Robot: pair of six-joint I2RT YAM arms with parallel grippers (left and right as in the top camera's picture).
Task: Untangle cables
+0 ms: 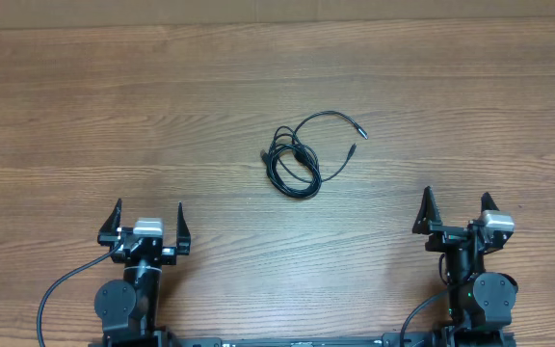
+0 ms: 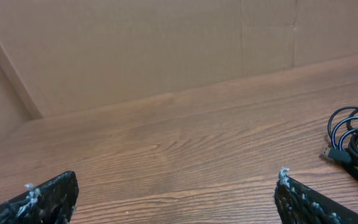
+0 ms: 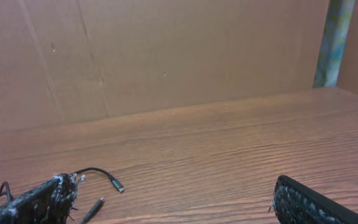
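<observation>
The cables (image 1: 297, 159) lie as one small knot of loops near the middle of the worktop (image 1: 114, 96), touching nothing else. The left pincer (image 1: 148, 210) sits at about 8 o'clock from the bundle and the right pincer (image 1: 458, 200) at about 4 o'clock. Both are well apart from it, with jaws spread wide and nothing between them. I judge the step in hand to be the first reach.

To do it well, I would pick separate holds rather than grab the heap. Two free plug ends (image 1: 359, 126) trail out toward 2 o'clock from the loops. Those look like the right pincer's natural target, with one tail taken just behind its plug. A third plug (image 1: 265, 154) pokes out at 9 o'clock of the loops, on the left pincer's side, and that pincer could pin or lift it. The approach should come in low, since the wire is thin and lies flat on the wood, and the jaws should close fully. The tail should then be drawn away slowly, outward along its own line, with an eye on whether the loops open or cinch tighter.

The overhead view does not resolve how many cables there are or which strand crosses over which. The left wrist view cuts the bundle off at its 3 o'clock edge. In the right wrist view the pincer's own finger covers most of the loops at 8 o'clock, leaving little more than the two tails visible.
</observation>
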